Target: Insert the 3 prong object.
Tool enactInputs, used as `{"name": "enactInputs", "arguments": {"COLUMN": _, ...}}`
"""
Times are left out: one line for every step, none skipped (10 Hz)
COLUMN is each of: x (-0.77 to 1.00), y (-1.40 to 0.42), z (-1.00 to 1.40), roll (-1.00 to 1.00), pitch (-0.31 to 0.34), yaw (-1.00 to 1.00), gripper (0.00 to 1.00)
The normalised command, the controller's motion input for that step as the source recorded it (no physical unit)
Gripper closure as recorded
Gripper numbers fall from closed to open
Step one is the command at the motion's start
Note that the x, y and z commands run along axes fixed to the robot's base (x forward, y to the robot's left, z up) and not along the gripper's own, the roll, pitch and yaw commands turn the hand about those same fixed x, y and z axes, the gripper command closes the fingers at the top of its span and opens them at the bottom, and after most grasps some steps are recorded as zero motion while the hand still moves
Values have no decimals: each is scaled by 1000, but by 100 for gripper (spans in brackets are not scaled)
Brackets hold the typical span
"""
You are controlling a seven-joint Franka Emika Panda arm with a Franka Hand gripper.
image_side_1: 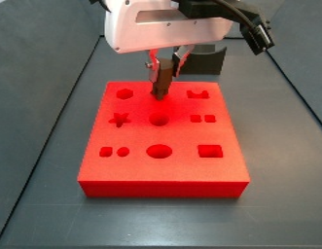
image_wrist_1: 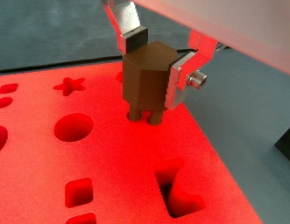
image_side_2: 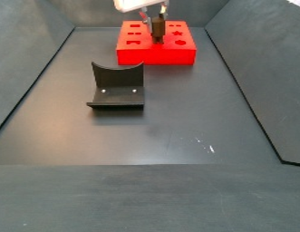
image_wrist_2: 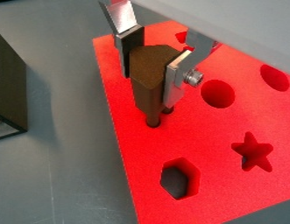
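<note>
My gripper (image_wrist_1: 157,63) is shut on the 3 prong object (image_wrist_1: 144,80), a brown piece with a flat, many-sided top and thin rods below. It holds the piece upright over the back middle of the red block (image_wrist_1: 65,166). The rod tips (image_wrist_1: 142,116) meet the red surface; whether they sit in holes is hidden. Both wrist views show the silver fingers (image_wrist_2: 178,80) clamping the object (image_wrist_2: 145,74). In a side view the gripper (image_side_1: 164,72) stands above the red block (image_side_1: 163,165); in another it is far back (image_side_2: 152,15).
The red block has several shaped holes: star (image_wrist_2: 253,150), hexagon (image_wrist_2: 175,178), round (image_wrist_1: 74,128) and square ones. The dark fixture (image_side_2: 116,87) stands on the grey floor behind the block (image_side_2: 159,50). Dark walls ring the floor.
</note>
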Motion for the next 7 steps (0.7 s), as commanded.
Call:
{"name": "enactInputs", "arguments": {"x": 0, "y": -6, "z": -177, "roll": -30, "pitch": 84, "yaw": 0, "gripper": 100}}
{"name": "enactInputs", "arguments": {"x": 0, "y": 0, "z": -60, "roll": -181, "pitch": 7, "yaw": 0, "gripper": 100}}
{"name": "enactInputs", "arguments": {"x": 0, "y": 0, "z": -231, "roll": -169, "pitch": -33, "yaw": 0, "gripper": 100}}
{"name": "enactInputs", "arguments": {"x": 0, "y": 0, "z": -263, "roll": -76, "pitch": -210, "yaw": 0, "gripper": 100}}
{"name": "enactInputs", "arguments": {"x": 0, "y": 0, "z": -343, "roll": -76, "pitch": -340, "yaw": 17, "gripper": 100}}
{"name": "enactInputs", "arguments": {"x": -77, "y": 0, "z": -417, "roll": -7, "pitch": -419, "yaw": 9, "gripper": 100}}
{"name": "enactInputs", "arguments": {"x": -120, "y": 0, "z": -423, "roll": 0, "pitch": -420, "yaw": 0, "gripper": 100}}
